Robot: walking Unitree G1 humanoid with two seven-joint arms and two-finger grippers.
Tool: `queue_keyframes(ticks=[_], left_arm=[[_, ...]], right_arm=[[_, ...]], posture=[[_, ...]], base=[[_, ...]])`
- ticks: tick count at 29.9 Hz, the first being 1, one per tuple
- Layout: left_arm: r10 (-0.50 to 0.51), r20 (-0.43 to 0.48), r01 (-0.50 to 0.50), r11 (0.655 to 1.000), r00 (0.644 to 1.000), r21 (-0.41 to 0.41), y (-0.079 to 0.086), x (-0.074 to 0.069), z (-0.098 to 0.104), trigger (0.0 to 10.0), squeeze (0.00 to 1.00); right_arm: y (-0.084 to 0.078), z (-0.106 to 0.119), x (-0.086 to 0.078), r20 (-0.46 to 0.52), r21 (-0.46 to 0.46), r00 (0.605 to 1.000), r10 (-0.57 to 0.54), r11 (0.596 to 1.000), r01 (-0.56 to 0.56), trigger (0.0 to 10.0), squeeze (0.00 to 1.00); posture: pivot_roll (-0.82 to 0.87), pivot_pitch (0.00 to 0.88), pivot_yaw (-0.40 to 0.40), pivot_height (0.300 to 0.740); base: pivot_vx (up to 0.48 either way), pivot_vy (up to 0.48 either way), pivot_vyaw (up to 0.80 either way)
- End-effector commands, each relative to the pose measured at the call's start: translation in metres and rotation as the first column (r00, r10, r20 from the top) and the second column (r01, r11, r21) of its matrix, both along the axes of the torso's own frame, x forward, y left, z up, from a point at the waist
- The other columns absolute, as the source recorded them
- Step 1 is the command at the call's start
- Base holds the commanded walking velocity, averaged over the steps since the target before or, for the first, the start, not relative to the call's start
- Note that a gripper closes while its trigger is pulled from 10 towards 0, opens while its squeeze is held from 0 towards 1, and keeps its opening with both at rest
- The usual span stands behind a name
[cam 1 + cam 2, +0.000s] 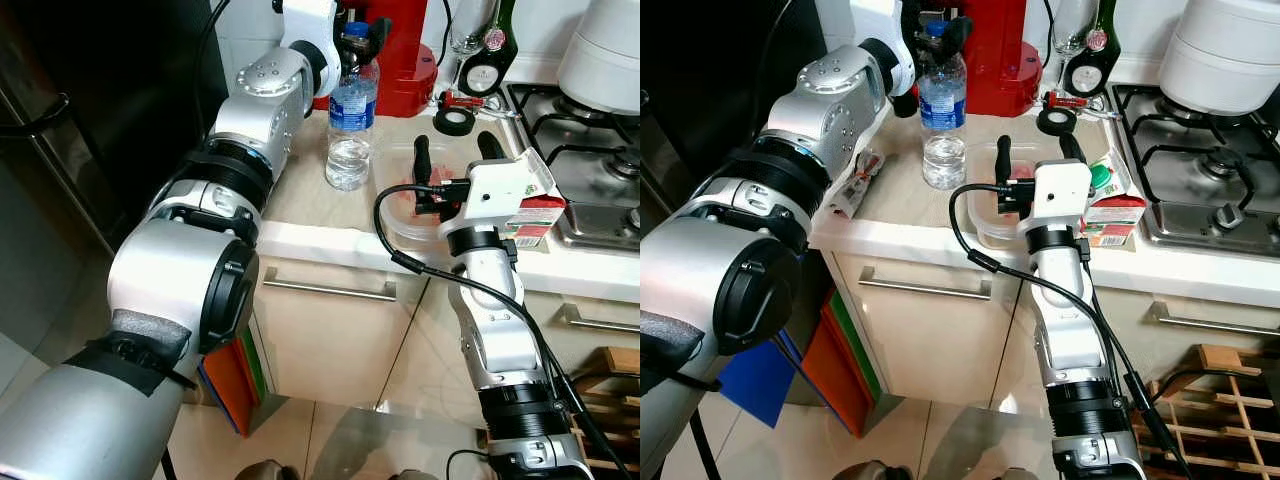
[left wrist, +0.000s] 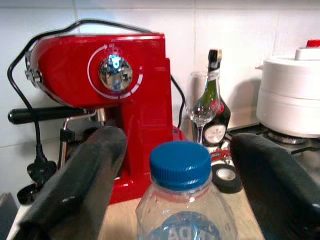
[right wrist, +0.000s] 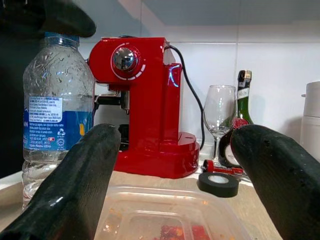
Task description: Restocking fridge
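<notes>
My left tool (image 1: 360,35) is up at the cap of the bottle (image 1: 350,125), its fingers (image 2: 75,185) apart with the blue cap (image 2: 180,165) between them and not yet touched on either side. The bottle stands upright on the surface (image 1: 300,200), with little water left in it. Past this tool, against the tiled wall, stands a red coffee machine (image 2: 125,100), and beside that a glass (image 2: 202,107) and a dark wine bottle (image 2: 215,100). My right tool (image 1: 455,150) hangs over a clear plastic box (image 1: 985,215) at the front edge of the surface, its fingers (image 3: 80,180) spread wide above the box with something red lying inside; whether they touch the box I cannot tell. Just to this tool's right lies a carton (image 1: 1110,205) with a green cap, and beyond that the hob (image 1: 590,150). Ahead of the right tool sits a roll of black tape (image 3: 217,184), and the bottle stands to its left.
</notes>
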State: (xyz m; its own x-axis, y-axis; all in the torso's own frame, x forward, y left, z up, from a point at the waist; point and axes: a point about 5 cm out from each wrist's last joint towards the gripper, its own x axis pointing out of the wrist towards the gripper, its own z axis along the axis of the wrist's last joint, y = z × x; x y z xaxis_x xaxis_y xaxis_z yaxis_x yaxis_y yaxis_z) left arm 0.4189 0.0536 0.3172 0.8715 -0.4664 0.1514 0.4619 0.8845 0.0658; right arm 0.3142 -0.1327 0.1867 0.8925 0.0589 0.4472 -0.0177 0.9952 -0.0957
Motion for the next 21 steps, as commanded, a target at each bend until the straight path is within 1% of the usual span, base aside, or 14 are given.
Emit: queue_keyframes(ticks=[1,5,12,16,21], left_arm=[[0.004,0.000,-0.004,1.000,1.000,0.004,0.0010,0.0004,0.0059,0.0,0.00],[0.007,0.003,-0.007,1.000,1.000,0.006,0.0020,0.0007,0.0051,0.0,0.00],[0.005,0.055,-0.006,1.000,0.998,0.026,0.0038,0.0000,0.0096,0.0,0.00],[-0.003,0.053,0.002,1.000,0.999,0.023,0.0036,-0.0002,0.0100,0.0,0.00],[-0.027,0.027,0.027,1.000,0.999,0.002,0.0036,-0.0001,0.0082,0.0,0.00]], right_arm=[[0.0016,0.0071,0.0025,0.025,0.002,1.000,0.005,1.000,-0.005,10.0,0.00],[0.0020,0.0069,0.0025,0.025,0.002,1.000,0.006,1.000,-0.006,10.0,0.00],[0.0033,0.0085,0.0040,0.031,-0.002,0.999,0.009,1.000,-0.008,10.0,0.00],[0.0038,0.0082,0.0042,0.030,0.000,1.000,0.008,1.000,-0.008,10.0,0.00],[0.0056,0.0072,0.0049,0.026,0.002,1.000,0.013,1.000,-0.013,10.0,0.00]], posture=[[-0.15,0.000,0.091,0.740],[-0.15,0.000,0.092,0.740],[-0.14,0.000,0.096,0.740],[-0.14,0.000,0.097,0.740],[-0.13,0.000,0.091,0.740]], base=[[0.000,0.000,0.00],[0.000,0.000,0.00],[0.000,0.000,0.00],[0.000,0.000,0.00],[0.000,0.000,0.00]])
